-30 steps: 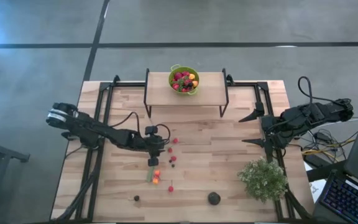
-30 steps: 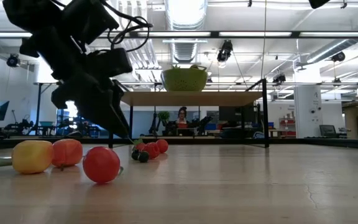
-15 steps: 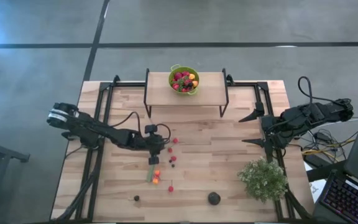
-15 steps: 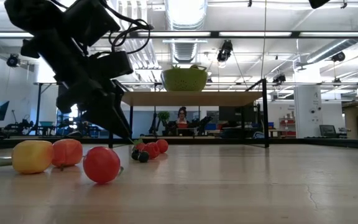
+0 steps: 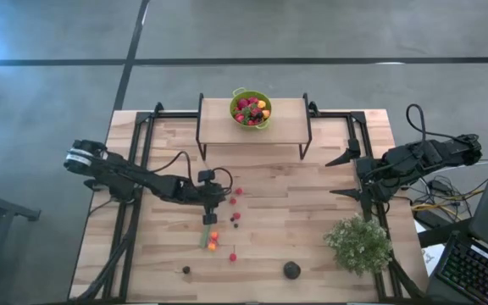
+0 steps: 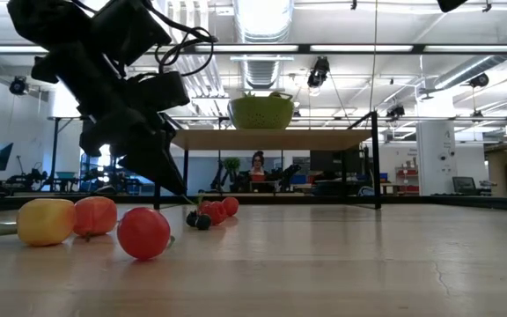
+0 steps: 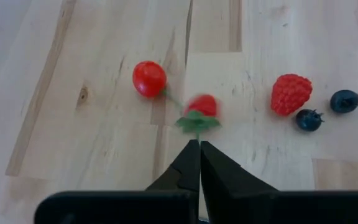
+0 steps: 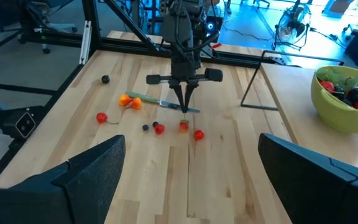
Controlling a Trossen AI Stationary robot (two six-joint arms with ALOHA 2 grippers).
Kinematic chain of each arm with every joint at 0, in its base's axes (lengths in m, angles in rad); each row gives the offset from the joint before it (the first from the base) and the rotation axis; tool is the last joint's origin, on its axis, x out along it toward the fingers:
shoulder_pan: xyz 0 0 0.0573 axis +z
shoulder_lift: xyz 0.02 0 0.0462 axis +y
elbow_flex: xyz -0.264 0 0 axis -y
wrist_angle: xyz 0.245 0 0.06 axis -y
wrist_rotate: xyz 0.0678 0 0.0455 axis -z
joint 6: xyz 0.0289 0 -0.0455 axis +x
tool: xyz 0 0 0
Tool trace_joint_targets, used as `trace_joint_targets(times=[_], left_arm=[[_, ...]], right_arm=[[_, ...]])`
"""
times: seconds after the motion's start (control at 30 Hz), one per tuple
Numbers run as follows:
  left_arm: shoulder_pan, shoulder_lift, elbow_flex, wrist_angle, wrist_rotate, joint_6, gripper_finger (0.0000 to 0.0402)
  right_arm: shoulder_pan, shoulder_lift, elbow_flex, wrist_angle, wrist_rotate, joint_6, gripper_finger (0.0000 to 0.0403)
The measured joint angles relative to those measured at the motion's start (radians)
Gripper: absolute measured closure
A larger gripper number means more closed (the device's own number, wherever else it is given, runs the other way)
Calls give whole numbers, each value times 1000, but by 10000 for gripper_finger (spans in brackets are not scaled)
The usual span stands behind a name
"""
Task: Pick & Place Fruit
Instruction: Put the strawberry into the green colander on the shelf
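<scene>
Loose fruit lies on the wooden table [image 5: 312, 212]. A strawberry [image 7: 202, 107] with a green leaf cap [image 7: 197, 122] lies just beyond the tips of my left gripper [image 7: 199, 144], which is shut and slants down at it. Around the strawberry lie a cherry tomato [image 7: 149, 78], a raspberry [image 7: 289, 94] and two blueberries [image 7: 308, 119]. From above, my left gripper [image 5: 219, 202] is left of this cluster [image 5: 234, 210]. My right gripper [image 5: 343, 175] hangs open above the table's right side, holding nothing. My left gripper's shut fingertips [image 7: 194, 152] stand right at the edge of the strawberry's green leaf cap, slanting down from the table's left. The strawberry rests on the table. I cannot tell whether the tips touch or pinch a leaf.
A green bowl [image 5: 251, 108] of fruit stands on a raised shelf [image 5: 291, 114] at the far edge. Two orange pieces [image 5: 213, 241] and a green-handled knife [image 5: 203, 238] lie near the left gripper. Toward the near edge lie a red berry [image 5: 233, 256], small dark berry [image 5: 185, 270], bigger dark fruit [image 5: 291, 270] and bushy plant [image 5: 359, 243].
My left gripper has shut in place, its tips coming together just short of the strawberry. The strawberry shows blurred in the wrist view. The right arm has kept still.
</scene>
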Motion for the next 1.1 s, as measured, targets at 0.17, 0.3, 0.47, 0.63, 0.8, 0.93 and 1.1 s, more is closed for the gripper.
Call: trace_joint_targets(times=[0.17,0.3,0.47,0.63,0.8,0.93,1.1], left_arm=[[0,0,0,15,3,-15,396],[0,0,5,18,2,-22,397],[0,-23,55,17,52,-23,399],[-1,-50,118,19,52,16,400],[1,-50,175,26,-25,54,400],[3,-50,223,26,-36,84,401],[5,-50,287,25,-36,131,401]], right_arm=[[0,1,0,0,0,0,40],[0,0,0,0,0,0,40],[0,0,0,0,0,0,39],[0,0,0,0,0,0,39],[0,0,0,0,0,0,39],[0,0,0,0,0,0,40],[0,0,0,0,0,0,40]])
